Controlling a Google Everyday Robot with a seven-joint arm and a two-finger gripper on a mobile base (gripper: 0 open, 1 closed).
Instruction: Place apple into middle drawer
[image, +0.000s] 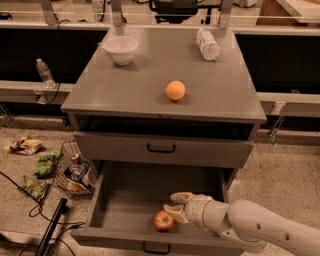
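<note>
The red apple (163, 220) rests on the floor of the open middle drawer (125, 200), near its front edge. The drawer is the grey cabinet's lowest one, pulled out, grey inside, with a black bar handle (156, 248) at the bottom. My gripper (175, 205) reaches in from the right on a white arm. It is open, its pale fingers (181, 197) spread just right of the apple and not holding it.
On the cabinet top (150, 75) stand a white bowl (120, 49), an orange fruit (175, 90) and a lying plastic bottle (207, 44). A shut drawer front (161, 148) sits above the open one. Wrappers, a wire basket (70, 170) and cables litter the floor at left.
</note>
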